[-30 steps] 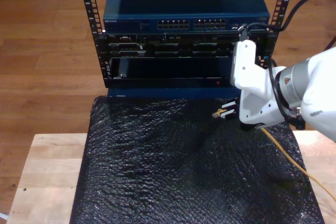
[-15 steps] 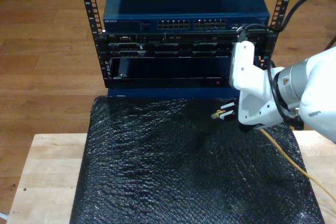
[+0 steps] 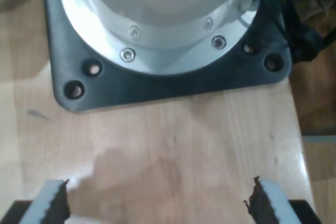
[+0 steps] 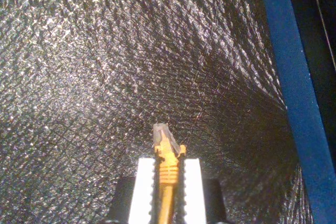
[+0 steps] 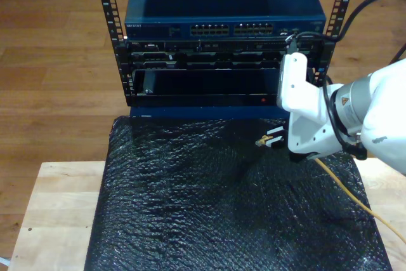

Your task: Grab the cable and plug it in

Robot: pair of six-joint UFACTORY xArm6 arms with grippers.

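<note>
The yellow-orange cable [image 4: 168, 174] is pinched between the white pads of my second gripper [image 4: 168, 163], and its clear plug [image 4: 161, 134] sticks out past the fingertips. In the exterior view my second gripper [image 5: 274, 138] hovers low over the black mat [image 5: 209, 207] on that view's right. There the plug [image 5: 259, 141] points toward the view's left, in front of the rack. The cable [image 5: 355, 198] trails back off the mat's right edge. My first gripper [image 3: 157, 203] is open over bare wood, with nothing between its fingers.
A blue network switch [image 5: 225, 4] with two blocks of ports [image 5: 231, 29] sits atop the black rack [image 5: 108, 36] behind the mat. Below it are darker panels and an open bay. An arm's round base on a black plate [image 3: 168, 85] is bolted to the wooden table [image 3: 173, 150].
My second gripper, still holding the cable, has shifted a little toward the exterior view's left and slightly lower. Nothing was let go.
</note>
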